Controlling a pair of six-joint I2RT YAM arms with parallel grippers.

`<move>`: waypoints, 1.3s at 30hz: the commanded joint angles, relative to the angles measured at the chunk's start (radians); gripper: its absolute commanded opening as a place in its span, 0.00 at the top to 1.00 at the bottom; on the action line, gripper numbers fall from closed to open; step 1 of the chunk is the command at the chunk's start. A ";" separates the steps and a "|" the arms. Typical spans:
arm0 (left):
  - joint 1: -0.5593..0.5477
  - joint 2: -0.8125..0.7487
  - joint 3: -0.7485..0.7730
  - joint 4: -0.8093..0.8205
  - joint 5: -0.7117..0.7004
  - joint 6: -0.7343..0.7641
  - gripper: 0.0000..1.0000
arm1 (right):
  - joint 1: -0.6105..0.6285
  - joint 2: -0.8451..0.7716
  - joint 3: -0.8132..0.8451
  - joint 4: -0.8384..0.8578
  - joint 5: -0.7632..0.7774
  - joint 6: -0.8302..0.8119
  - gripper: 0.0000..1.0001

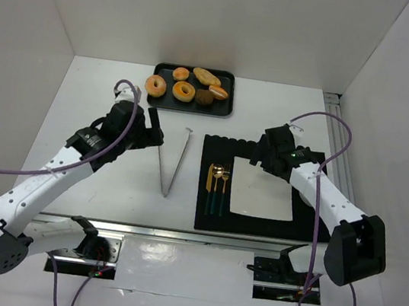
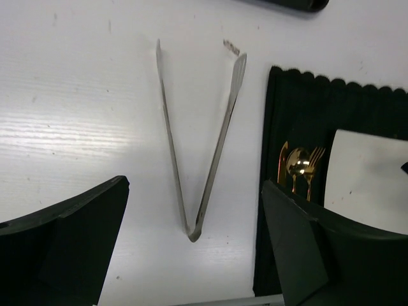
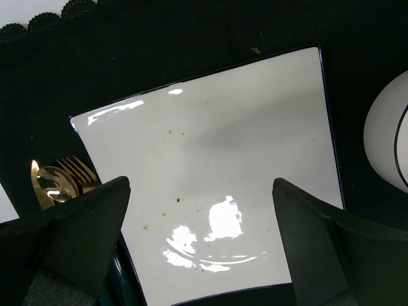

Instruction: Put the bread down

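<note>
Several breads lie on a black tray at the back: glazed doughnuts, a long roll, a dark bun. Metal tongs lie spread open on the table; in the left wrist view the tongs sit just ahead of my open, empty left gripper. The left gripper hovers left of the tongs' tips. A white square plate rests on a black placemat. My right gripper is open and empty over the plate.
Gold cutlery lies on the placemat left of the plate, also in the left wrist view and the right wrist view. A white rounded cup or bowl stands right of the plate. White walls enclose the table.
</note>
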 commanded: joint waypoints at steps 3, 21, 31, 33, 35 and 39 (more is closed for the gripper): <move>0.002 -0.052 0.030 0.013 -0.121 -0.011 0.01 | 0.009 -0.042 -0.006 0.031 0.030 0.022 0.00; -0.072 0.152 -0.113 -0.009 0.083 -0.134 0.01 | 0.009 -0.070 -0.029 0.082 -0.036 0.031 0.00; -0.127 0.403 -0.120 0.101 0.166 -0.058 0.01 | 0.018 -0.051 -0.018 0.082 -0.045 0.022 0.00; -0.127 0.440 -0.120 0.123 0.175 -0.045 0.01 | 0.018 -0.051 -0.027 0.082 -0.045 0.022 0.00; -0.127 0.492 -0.108 0.132 0.175 -0.045 0.01 | 0.018 -0.061 -0.027 0.082 -0.045 0.022 0.00; -0.127 0.563 -0.071 0.155 0.140 -0.054 0.01 | 0.018 -0.071 -0.036 0.082 -0.036 0.022 0.00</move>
